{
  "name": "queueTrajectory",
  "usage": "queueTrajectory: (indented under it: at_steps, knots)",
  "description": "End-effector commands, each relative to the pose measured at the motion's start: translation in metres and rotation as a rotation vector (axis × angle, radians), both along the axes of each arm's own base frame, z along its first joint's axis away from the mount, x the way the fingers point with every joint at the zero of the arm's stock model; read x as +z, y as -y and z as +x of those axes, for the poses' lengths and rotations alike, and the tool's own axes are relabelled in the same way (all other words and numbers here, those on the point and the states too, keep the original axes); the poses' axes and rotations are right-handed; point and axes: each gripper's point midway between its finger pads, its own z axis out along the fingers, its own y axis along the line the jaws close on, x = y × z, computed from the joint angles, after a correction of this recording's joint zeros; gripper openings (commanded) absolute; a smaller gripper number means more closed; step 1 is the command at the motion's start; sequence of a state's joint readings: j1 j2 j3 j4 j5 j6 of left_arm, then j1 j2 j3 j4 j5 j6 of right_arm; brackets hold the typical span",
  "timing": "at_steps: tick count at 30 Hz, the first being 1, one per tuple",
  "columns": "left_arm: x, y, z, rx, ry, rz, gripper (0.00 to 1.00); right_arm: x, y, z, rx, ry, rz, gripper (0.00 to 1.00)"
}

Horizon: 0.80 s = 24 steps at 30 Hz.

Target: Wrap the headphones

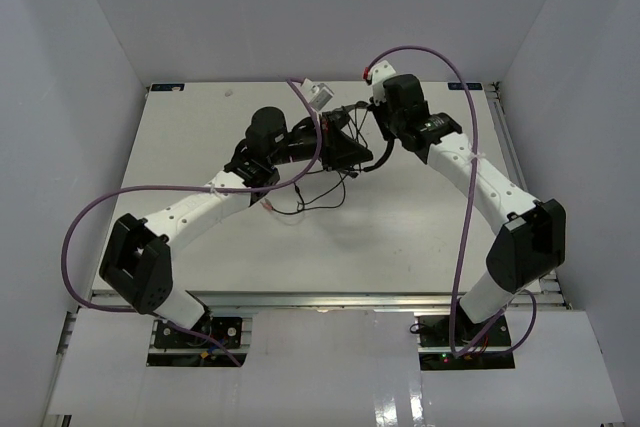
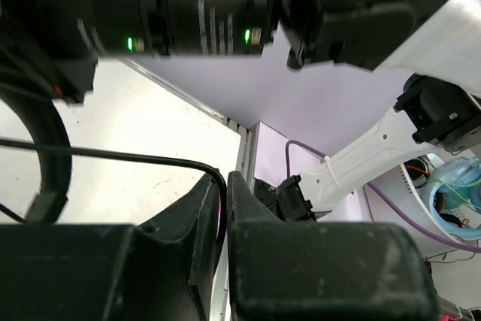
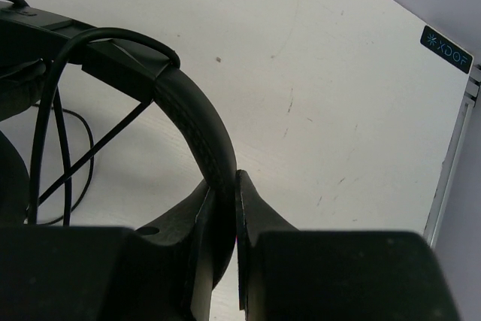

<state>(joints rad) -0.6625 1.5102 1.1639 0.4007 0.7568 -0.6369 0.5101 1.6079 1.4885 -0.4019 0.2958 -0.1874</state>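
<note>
- One pair of black over-ear headphones (image 1: 345,147) is held over the far middle of the white desk (image 1: 420,237), between two claws. It is lifted off the desk.
- Two white-and-black robot arms reach in, the left arm (image 1: 185,217) and the right arm (image 1: 480,177). Each trails one thick purple cable (image 1: 412,48).
- The left claw (image 2: 225,180) has its two fingers pressed almost together, pinching the one thin black cord (image 2: 113,155) at their tips.
- The right claw (image 3: 224,189) is clamped on the padded black headband (image 3: 188,110), which arcs up and away from its fingers.
- Only the overhead view shows the slack cord (image 1: 320,192) lying in loose loops on the desk, just in front of the headphones.
- Only the left wrist view shows two small green lights (image 2: 130,43) on the dark body of the right arm above.
- The right wrist view shows one small dark label (image 3: 446,49) at a desk corner, and the cord crossing over the headband's end.
</note>
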Motion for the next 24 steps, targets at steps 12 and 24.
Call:
queueTrajectory:
  at_steps: [12, 24]
  knots:
    - [-0.046, 0.014, -0.051, -0.049, -0.057, 0.02, 0.24, 0.088, 0.009, 0.027, -0.06, 0.077, 0.352, 0.08]
    - [-0.109, 0.018, -0.031, 0.048, -0.004, 0.066, 0.3, 0.115, 0.002, 0.006, 0.016, 0.035, 0.487, 0.08]
